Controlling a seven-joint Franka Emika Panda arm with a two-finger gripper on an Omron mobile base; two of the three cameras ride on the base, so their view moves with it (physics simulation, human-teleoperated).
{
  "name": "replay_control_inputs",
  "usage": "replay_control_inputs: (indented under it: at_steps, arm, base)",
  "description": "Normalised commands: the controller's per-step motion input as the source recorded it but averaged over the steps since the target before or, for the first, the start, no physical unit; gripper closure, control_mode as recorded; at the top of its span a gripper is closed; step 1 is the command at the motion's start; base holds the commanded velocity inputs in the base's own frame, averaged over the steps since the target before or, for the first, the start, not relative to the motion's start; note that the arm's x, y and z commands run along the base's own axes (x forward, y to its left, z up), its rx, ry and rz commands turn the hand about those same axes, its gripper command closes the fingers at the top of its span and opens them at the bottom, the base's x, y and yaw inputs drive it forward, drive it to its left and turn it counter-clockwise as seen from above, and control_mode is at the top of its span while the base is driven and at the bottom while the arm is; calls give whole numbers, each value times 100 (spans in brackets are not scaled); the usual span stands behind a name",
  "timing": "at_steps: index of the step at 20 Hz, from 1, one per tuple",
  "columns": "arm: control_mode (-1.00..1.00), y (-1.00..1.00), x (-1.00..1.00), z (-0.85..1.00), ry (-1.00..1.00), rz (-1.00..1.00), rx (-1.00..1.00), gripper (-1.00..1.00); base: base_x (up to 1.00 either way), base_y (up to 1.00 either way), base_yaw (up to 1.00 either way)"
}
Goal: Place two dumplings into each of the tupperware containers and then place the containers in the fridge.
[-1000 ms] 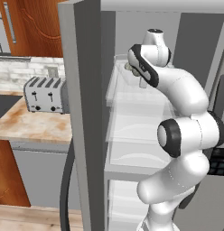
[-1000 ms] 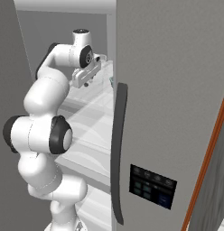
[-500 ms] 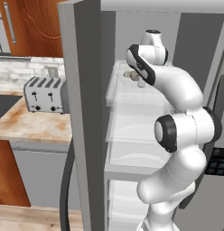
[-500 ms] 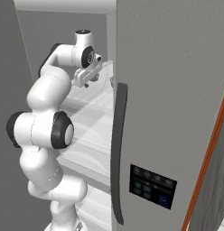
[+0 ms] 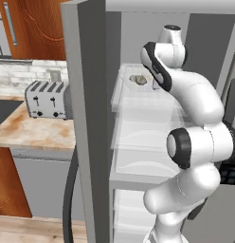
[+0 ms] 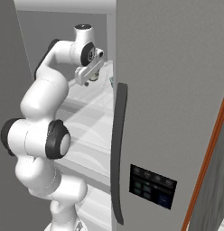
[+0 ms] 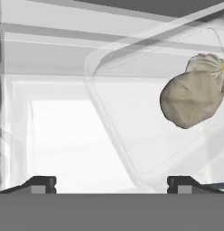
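A translucent tupperware container point(image 7: 109, 131) lies on an upper shelf of the open fridge point(image 5: 91, 95). Two dumplings point(image 7: 190, 99) sit together in it, at the right of the hand view, and show as small beige lumps point(image 5: 138, 79) in the left base view. My gripper point(image 7: 111, 184) is open, its dark fingertips point(image 7: 39, 182) standing wide apart just short of the container's near corner. From the right base view the gripper point(image 6: 87, 83) hangs over the shelf inside the fridge. Nothing is held.
The thick grey fridge door point(image 6: 168, 90) with its dark handle stands open at the right. More pale shelves point(image 5: 138, 156) lie below the arm. A silver toaster point(image 5: 46, 99) sits on the counter point(image 5: 24, 133) to the left, under wooden cabinets point(image 5: 34, 28).
The gripper went from shut to wide open, letting go of the container on the upper shelf. The hand lifted slightly; the container with its dumplings stays on the shelf.
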Motion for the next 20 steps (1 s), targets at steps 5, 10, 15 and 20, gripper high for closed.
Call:
replay_control_inputs:
  at_steps: [5,10,15,20]
  arm:
    - [-100,-3,-100,4,-7,0,0,-100]
    - [-100,0,-100,0,-2,0,0,-100]
    - [-100,0,-100,0,0,0,0,-100]
    - [-100,36,-100,0,1,0,-4,-100]
  base:
    - [0,0,0]
    - [0,0,0]
    - [0,0,0]
    - [0,0,0]
